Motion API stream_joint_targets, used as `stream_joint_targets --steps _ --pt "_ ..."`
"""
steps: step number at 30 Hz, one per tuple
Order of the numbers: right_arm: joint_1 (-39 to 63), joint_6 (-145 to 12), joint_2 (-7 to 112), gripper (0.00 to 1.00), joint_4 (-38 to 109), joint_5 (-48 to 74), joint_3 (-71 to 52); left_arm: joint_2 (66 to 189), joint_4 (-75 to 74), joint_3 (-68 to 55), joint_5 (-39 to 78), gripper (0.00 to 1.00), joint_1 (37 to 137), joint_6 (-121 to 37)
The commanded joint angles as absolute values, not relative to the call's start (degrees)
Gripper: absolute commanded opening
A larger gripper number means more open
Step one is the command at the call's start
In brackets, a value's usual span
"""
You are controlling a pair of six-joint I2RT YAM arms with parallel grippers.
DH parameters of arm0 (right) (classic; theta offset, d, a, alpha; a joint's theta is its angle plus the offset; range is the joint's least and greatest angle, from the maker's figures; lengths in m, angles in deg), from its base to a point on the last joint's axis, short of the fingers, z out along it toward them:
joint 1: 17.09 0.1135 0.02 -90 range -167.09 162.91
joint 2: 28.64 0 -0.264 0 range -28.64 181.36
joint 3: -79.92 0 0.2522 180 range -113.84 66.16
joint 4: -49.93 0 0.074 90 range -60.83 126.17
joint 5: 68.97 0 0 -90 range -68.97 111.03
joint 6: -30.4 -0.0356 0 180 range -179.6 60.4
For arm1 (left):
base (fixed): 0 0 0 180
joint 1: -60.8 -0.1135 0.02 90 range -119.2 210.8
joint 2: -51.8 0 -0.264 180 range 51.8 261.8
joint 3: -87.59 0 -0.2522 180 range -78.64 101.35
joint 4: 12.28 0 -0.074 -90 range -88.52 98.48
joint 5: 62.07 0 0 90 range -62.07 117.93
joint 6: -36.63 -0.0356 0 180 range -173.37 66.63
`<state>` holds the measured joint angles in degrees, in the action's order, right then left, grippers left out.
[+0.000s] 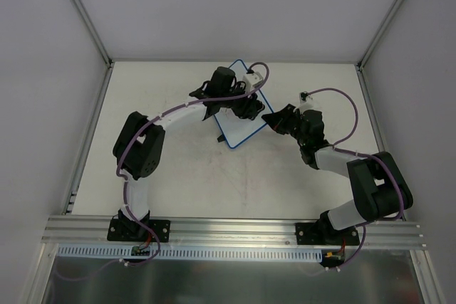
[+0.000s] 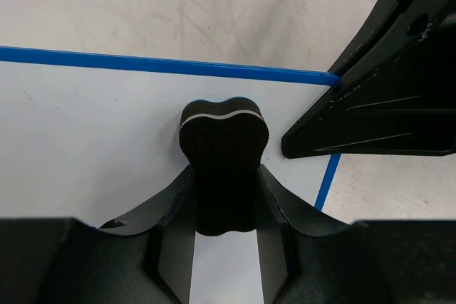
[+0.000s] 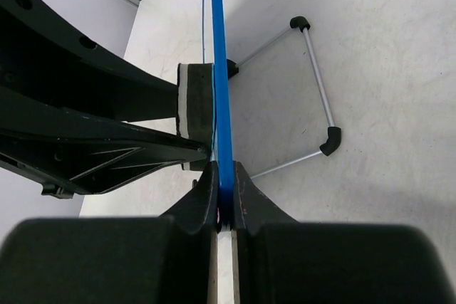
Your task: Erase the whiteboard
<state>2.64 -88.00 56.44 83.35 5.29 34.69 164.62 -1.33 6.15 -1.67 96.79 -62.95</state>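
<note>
The whiteboard (image 1: 236,132), white with a thin blue rim, sits at the table's far middle. My left gripper (image 1: 246,108) is over it, shut on a small black bone-shaped eraser (image 2: 224,133). The eraser rests on the board's white face (image 2: 85,140) near the blue rim's corner. My right gripper (image 1: 273,120) is shut on the board's right edge. In the right wrist view the board shows edge-on as a blue rim (image 3: 219,69) pinched between my right gripper (image 3: 223,176) fingers. The eraser (image 3: 194,101) presses on its left face. No scribbles show.
A thin metal wire frame with black corner pieces (image 3: 320,83) juts from the board's back side over the table. My right gripper's finger (image 2: 385,112) sits close to the eraser's right. White walls enclose the table on three sides.
</note>
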Motion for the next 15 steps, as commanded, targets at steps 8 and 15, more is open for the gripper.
stream_joint_targets --steps 8,15 --pt "4.1 -82.3 57.0 0.0 84.7 3.9 32.8 174.5 2.8 11.4 -4.5 0.0 91.0 -54.3" --pt "4.0 -82.4 57.0 0.0 84.7 4.0 32.8 175.6 2.6 11.5 1.1 0.0 86.4 -49.0"
